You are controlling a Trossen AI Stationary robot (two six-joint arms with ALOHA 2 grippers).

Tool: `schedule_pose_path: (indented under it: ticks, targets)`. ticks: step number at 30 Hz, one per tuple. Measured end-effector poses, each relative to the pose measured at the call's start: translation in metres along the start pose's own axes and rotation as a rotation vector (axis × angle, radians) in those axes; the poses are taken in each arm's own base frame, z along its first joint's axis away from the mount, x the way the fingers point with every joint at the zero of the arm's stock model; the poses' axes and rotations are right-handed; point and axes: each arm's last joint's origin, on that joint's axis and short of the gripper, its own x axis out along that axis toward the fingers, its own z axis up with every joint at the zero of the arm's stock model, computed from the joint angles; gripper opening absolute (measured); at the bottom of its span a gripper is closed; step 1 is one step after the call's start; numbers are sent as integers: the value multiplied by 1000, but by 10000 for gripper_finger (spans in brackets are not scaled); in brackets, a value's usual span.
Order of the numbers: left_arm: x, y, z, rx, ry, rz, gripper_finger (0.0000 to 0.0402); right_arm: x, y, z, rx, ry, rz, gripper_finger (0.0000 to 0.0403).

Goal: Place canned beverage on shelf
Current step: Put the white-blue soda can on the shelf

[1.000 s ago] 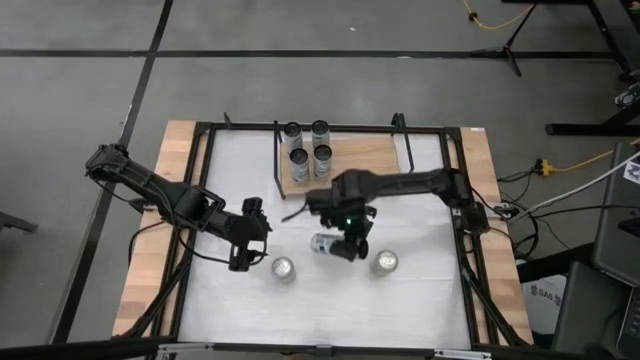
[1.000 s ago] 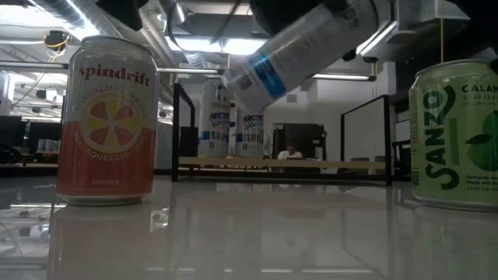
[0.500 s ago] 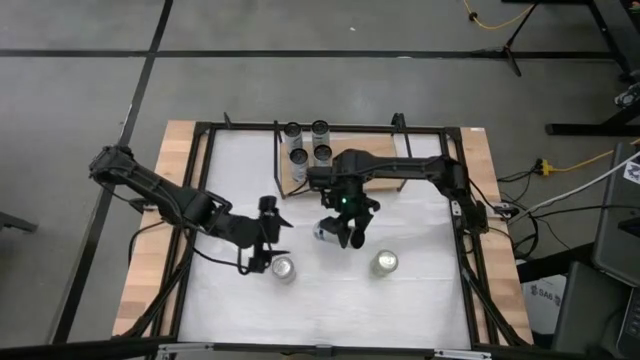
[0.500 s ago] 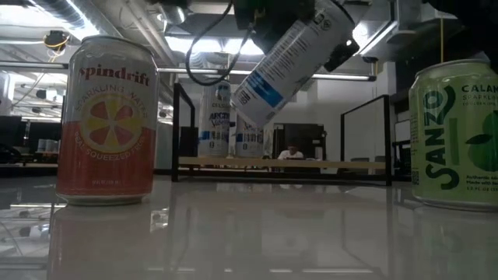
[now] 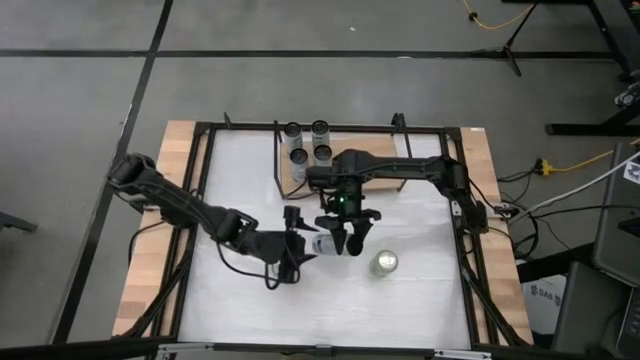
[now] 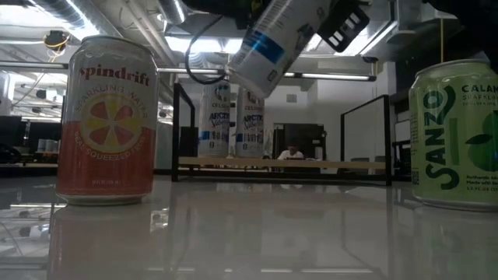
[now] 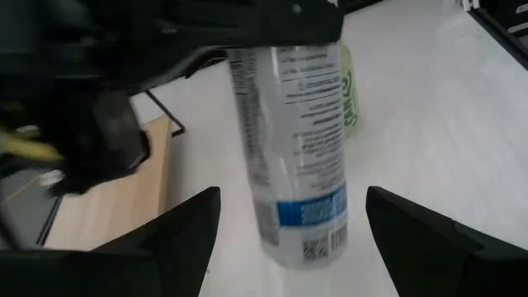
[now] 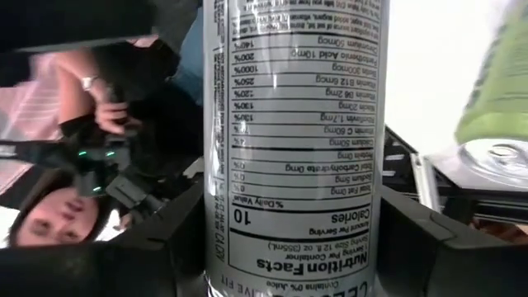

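Aloft, white can (image 6: 274,40) tilted, clamped in right gripper (image 5: 350,238), left gripper (image 5: 292,262) spread beside it.

Overhead light falls flat and even on the white table (image 5: 420,300) in the high view, and the arms throw only faint shadows. Down low it's dim in front and bright behind: ceiling strip lights (image 6: 342,76) glare, and the glossy table mirrors them in pale streaks. The orange can (image 6: 106,120) and green can (image 6: 457,134) sit close and a touch soft. The white can (image 7: 293,148) smears with blur in the left wrist view, where the table washes out near white. In the right wrist view its label print is crisp while the background blurs.
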Motion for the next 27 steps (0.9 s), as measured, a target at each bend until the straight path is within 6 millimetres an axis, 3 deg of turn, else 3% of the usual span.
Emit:
schedule_pose_path:
  ticks: [9,22,27]
  targets:
    - [14,-6,-1,-19,-17,14,295,0,12,8,-30,8,108,250]
    - [16,-3,-1,-32,-19,24,294,-2,22,13,-58,8,174,250]
    - [18,0,-2,-37,-13,31,276,-2,23,13,-69,-6,173,250]
